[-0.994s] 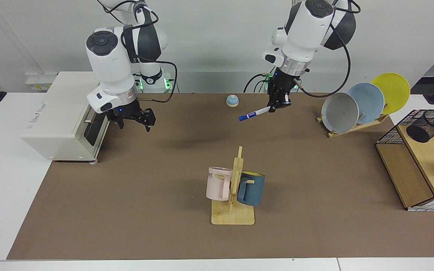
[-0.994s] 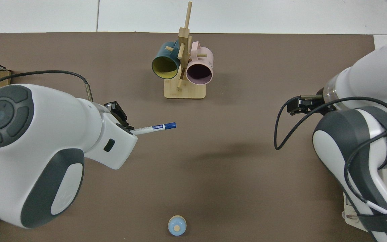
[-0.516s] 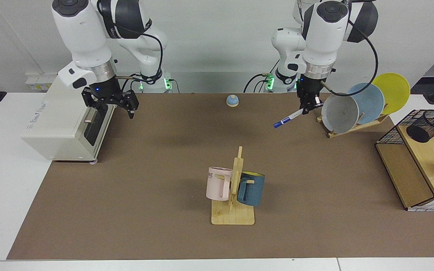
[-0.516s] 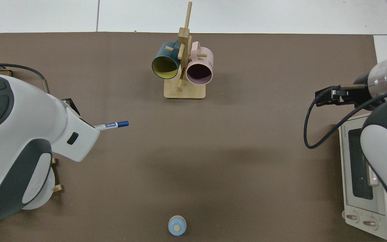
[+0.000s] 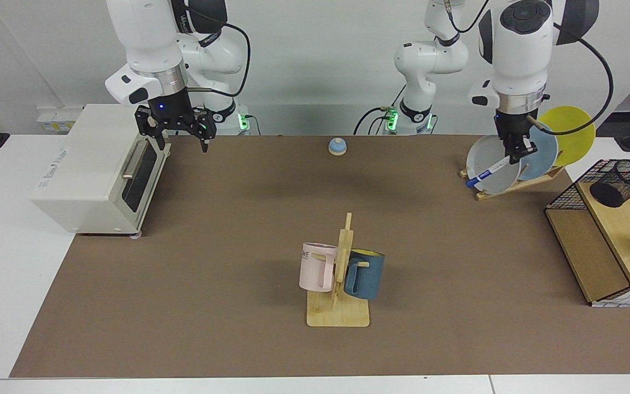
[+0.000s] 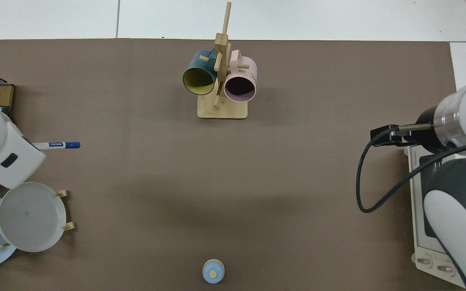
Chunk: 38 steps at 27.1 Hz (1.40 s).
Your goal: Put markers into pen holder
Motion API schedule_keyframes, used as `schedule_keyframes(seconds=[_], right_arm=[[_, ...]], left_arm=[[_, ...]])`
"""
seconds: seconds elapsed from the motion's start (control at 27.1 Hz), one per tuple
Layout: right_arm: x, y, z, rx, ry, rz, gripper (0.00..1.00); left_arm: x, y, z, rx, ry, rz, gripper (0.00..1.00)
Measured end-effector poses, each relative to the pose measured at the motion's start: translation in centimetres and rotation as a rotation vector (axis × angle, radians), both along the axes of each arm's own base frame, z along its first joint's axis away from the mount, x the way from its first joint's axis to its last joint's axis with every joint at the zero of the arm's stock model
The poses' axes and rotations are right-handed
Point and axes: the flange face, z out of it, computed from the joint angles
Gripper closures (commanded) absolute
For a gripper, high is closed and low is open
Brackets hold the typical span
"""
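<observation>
A: Up in the upper right of the frame, spotting the left pincer (image 5: 517, 156), clamped on the white end of the marker (image 5: 489, 171). Holding it high off the counter (image 5: 238, 230), slanted, blue cap lowest and pointing toward frame centre.

B: Crossing in front of the grey plate (image 5: 490, 150) in the facing view. Poking out at the left edge in the top view, clear of the plate there. So, lifted all right, but not delivered.

A: Agreed. Now checking the pen holder (image 5: 621, 182): far right of frame, up on the wooden shelf inside the wire basket (image 5: 564, 194). No marker seen in it, and well apart from the one in the air.

B: Scoring it, then: pickup done, by the look of it. Left to do: get over to the black mesh cup, tip the marker upright, line up with the rim, let go.

A: And at upper left, noting the right pincer (image 5: 177, 139): fingers spread, gripping nothing, waiting just beside the toaster oven (image 5: 91, 169).
</observation>
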Motion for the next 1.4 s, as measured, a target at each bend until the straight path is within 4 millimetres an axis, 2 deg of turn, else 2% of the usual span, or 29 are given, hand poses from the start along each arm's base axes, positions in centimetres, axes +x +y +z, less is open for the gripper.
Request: schedule_keyframes(seconds=[0.44,0.74,1.07,1.22,1.4], right_arm=[[0.1,-1.0,0.0,0.022,0.005,-0.022,0.00],[0.3,-2.8,0.0,0.022,0.005,-0.056,0.00],[0.4,-3.8,-0.2,0.062,0.012,-0.083,0.00],[0.5,-5.5,-0.6,0.095,0.024,-0.109,0.00],[0.3,-6.9,-2.0,0.097,0.055,-0.024,0.00]], left_arm=[[1.4,9.8,2.4,0.191,-0.044,-0.104,1.00],[2.1,18.3,3.6,0.254,-0.079,-0.214,1.00],[3.0,22.5,5.5,0.352,-0.094,-0.318,1.00],[3.4,24.4,6.2,0.391,-0.107,-0.384,1.00],[4.1,25.7,7.2,0.450,-0.110,-0.469,1.00]])
